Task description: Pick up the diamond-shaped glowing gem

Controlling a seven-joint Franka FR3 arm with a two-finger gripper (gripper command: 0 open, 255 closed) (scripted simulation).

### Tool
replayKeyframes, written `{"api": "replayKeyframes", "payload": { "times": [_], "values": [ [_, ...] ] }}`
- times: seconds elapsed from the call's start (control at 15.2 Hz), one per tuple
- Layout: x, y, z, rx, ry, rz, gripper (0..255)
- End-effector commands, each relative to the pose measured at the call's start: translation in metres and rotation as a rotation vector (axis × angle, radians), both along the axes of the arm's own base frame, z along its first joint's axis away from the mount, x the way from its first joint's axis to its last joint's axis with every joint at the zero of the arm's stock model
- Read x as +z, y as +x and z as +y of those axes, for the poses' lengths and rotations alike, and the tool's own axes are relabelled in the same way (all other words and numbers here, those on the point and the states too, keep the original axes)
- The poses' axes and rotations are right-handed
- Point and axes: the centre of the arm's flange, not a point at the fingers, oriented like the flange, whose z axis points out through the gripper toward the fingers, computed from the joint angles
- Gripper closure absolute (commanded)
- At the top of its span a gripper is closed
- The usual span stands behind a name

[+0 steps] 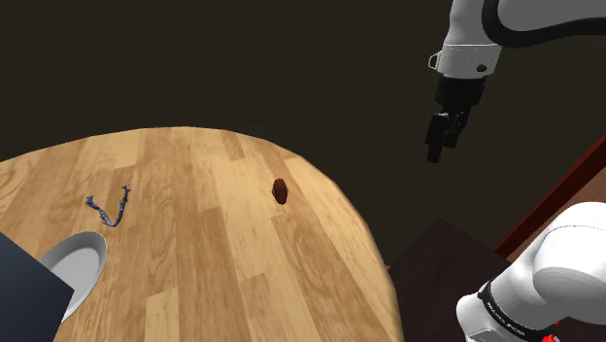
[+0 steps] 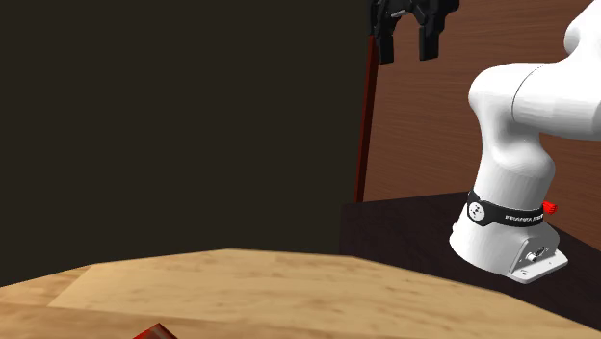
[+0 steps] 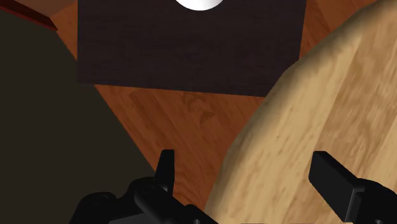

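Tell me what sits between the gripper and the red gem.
Nothing: in the shoulder view, only bare wooden tabletop runs from the dark red gem to the table's edge, beyond which the gripper hangs, jaws open.

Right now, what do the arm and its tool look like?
The arm is glossy white with dark joints. A black band with white lettering rings its lowest link, with a small red mark beside it, above a grey mounting plate. The tool is all black, with two blocky fingers.

- The dark red gem point(image 2: 154, 333) is running off the second exterior view's bottom edge.
- A dark blue slab point(image 1: 24, 291) is covering part of the white dish point(image 1: 83, 260).
- The blue scrap point(image 1: 109, 208) is showing too small to name.
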Motion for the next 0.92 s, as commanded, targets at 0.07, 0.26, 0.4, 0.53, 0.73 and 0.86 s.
{"api": "replayKeyframes", "payload": {
  "times": [0.07,0.26,0.4,0.53,0.73,0.86],
  "values": [
    [-0.005,0.009,0.009,-0.011,0.003,0.007,0],
    [-0.021,0.036,0.034,-0.042,0.013,0.028,0],
    [-0.032,0.054,0.050,-0.064,0.020,0.041,0],
    [-0.042,0.072,0.066,-0.085,0.027,0.055,0],
    [-0.059,0.100,0.089,-0.117,0.037,0.076,0],
    [-0.070,0.119,0.105,-0.138,0.043,0.090,0]
  ]
}}
